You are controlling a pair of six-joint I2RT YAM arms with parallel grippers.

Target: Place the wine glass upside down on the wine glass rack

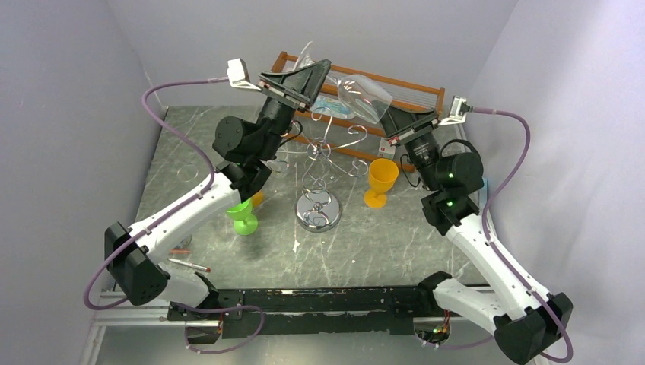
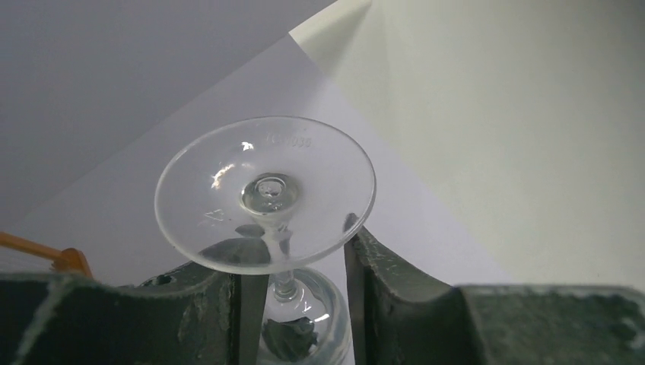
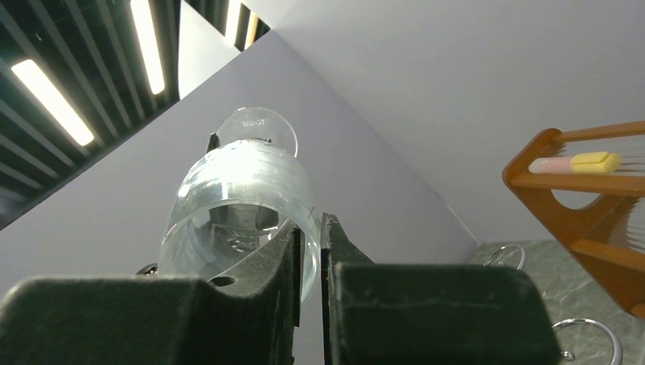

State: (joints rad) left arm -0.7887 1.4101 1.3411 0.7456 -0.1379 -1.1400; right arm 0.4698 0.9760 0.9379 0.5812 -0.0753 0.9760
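A clear wine glass (image 1: 363, 94) hangs in the air, lying roughly sideways above the silver wire wine glass rack (image 1: 319, 163) with its round shiny base (image 1: 318, 214). My right gripper (image 1: 392, 115) is shut on the bowl's rim, one finger inside the bowl (image 3: 236, 201) and one outside. My left gripper (image 1: 323, 74) is open, its fingers on either side of the stem just below the round foot (image 2: 266, 194). The stem lies close to the left finger (image 2: 247, 319), with a gap to the other. Two of the rack's wire rings (image 3: 506, 255) show in the right wrist view.
An orange goblet (image 1: 381, 179) stands right of the rack and a green goblet (image 1: 243, 217) stands to its left. A brown wooden shelf unit (image 1: 414, 89) runs along the back wall, and also shows in the right wrist view (image 3: 578, 198). Pens (image 1: 190, 265) lie near the left arm's base.
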